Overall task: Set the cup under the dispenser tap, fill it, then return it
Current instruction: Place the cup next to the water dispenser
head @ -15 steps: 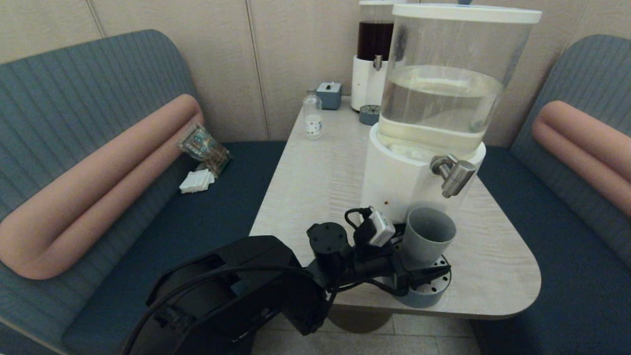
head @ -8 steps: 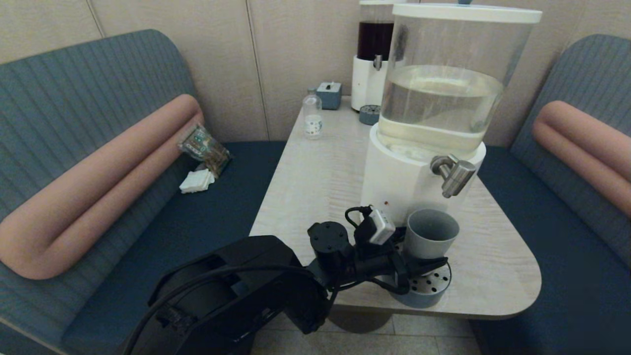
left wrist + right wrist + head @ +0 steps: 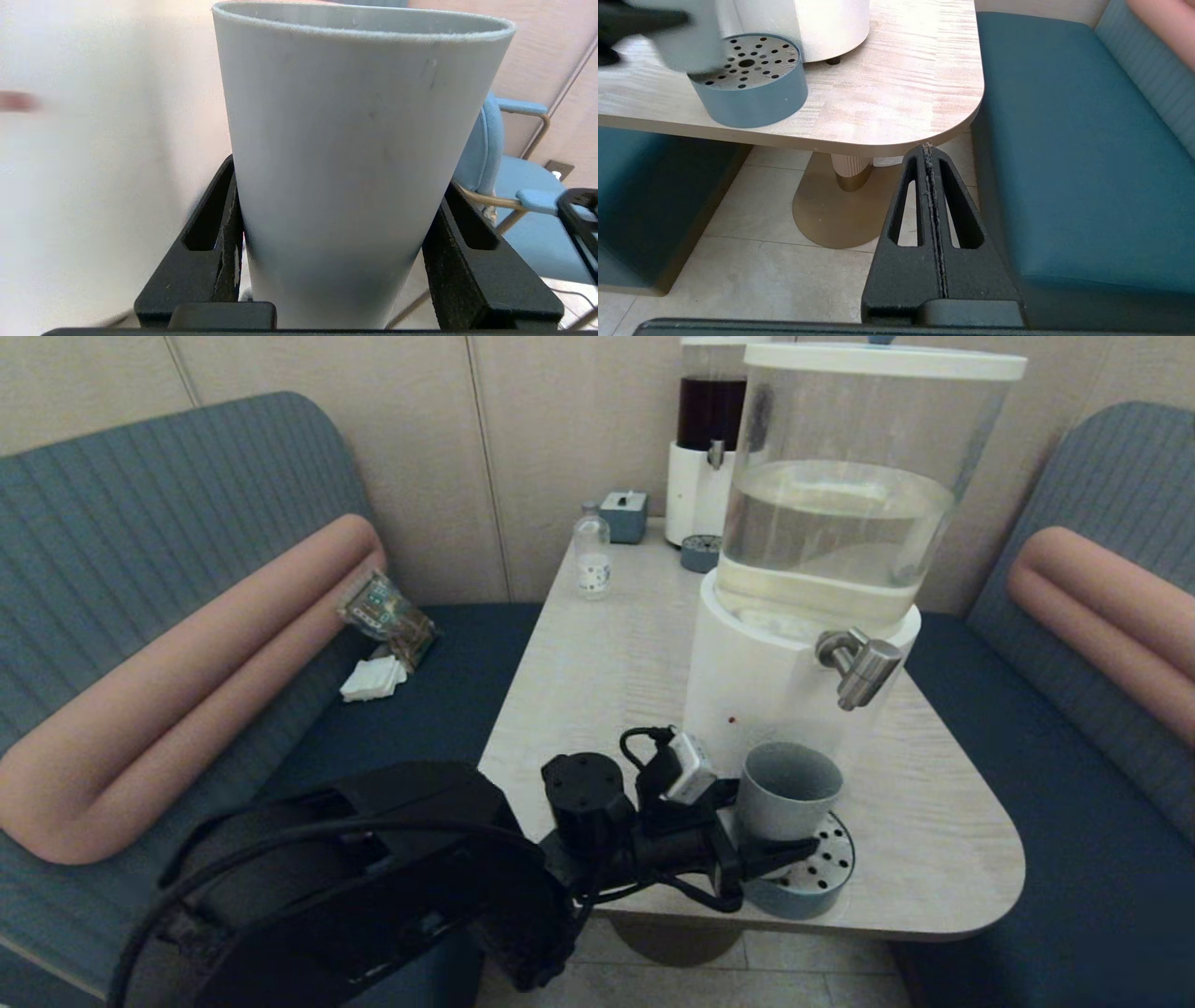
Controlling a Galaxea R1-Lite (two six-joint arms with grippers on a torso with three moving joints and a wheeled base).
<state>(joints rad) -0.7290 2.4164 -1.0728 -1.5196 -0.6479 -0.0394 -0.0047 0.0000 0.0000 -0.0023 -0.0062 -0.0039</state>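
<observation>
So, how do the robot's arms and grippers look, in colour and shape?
Both are matte black. The left arm has bulky rounded housings, looping black cables and a small silver-grey box. The left gripper and right gripper have flat tapered fingers with long slots.

dispensers [image 3: 803, 607]: 2 | cup [image 3: 782, 793]: 1 | bottle [image 3: 592, 557]: 1 | drip trays [image 3: 812, 877]: 2

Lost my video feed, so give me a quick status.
Left gripper shut on cup, over drip tray, left of dispenser tap. Right gripper shut, parked below table edge. Path clear.
</observation>
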